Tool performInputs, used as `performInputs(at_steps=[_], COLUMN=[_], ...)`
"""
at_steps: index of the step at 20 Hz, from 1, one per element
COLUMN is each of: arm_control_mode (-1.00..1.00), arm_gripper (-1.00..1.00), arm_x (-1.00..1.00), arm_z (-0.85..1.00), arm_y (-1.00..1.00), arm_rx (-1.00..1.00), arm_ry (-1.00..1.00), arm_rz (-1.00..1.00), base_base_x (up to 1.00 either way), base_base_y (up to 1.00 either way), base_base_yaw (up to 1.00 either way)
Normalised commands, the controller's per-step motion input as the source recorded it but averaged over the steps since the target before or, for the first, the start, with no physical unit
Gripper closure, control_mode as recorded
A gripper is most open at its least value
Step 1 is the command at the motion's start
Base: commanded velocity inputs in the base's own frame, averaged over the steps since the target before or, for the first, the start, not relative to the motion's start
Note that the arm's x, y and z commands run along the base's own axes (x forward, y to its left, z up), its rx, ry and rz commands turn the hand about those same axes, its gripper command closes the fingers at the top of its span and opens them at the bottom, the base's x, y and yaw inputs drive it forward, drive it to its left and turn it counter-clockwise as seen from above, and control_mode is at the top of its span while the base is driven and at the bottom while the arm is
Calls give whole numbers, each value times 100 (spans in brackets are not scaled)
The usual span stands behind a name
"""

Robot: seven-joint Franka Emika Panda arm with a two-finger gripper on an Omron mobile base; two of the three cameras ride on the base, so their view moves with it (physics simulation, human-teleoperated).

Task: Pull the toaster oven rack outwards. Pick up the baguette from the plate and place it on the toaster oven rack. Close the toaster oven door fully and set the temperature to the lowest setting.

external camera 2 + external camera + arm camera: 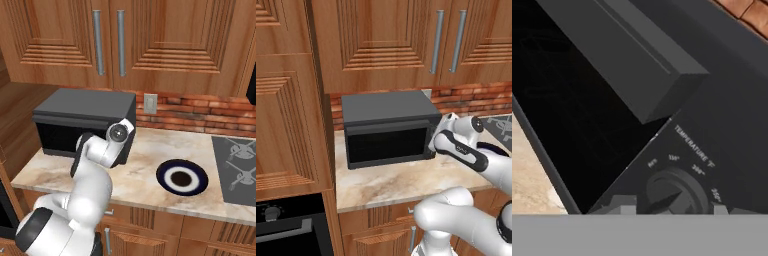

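The toaster oven point(386, 107) point(85, 107) stands on the counter with its door point(387, 144) up against the front. In the hand view the door's dark window point(577, 130) and grey handle bar point(627, 55) run diagonally. My gripper point(432, 143) point(671, 207) is at the control strip on the oven's right. Its fingertips point(623, 205) stand on either side of the round temperature knob point(674, 192). The plate point(162, 177) lies bare to the right of the oven. The rack and the baguette are hidden.
A cooktop point(237, 162) point(501, 125) sits at the right end of the marble counter point(396, 180). Wooden cabinets hang above, a brick backsplash runs behind, and a built-in black oven point(286, 230) is low on the left.
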Motion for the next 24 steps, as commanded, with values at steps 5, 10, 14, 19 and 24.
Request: performInputs(at_steps=[5, 10, 14, 19, 24], arm_control_mode=[-100, -100, -100, -100, -100], arm_gripper=[100, 100, 100, 100, 100], arm_x=[0, 0, 3, 12, 9], arm_z=[0, 0, -6, -23, -16], arm_y=[0, -1, -3, 0, 0], arm_rx=[-42, -42, -44, -46, -49], arm_ry=[-20, -22, -13, 0, 0], arm_rz=[47, 48, 49, 45, 42], base_base_x=[0, 0, 0, 0, 0], base_base_y=[0, 0, 0, 0, 0], base_base_yaw=[0, 0, 0, 0, 0])
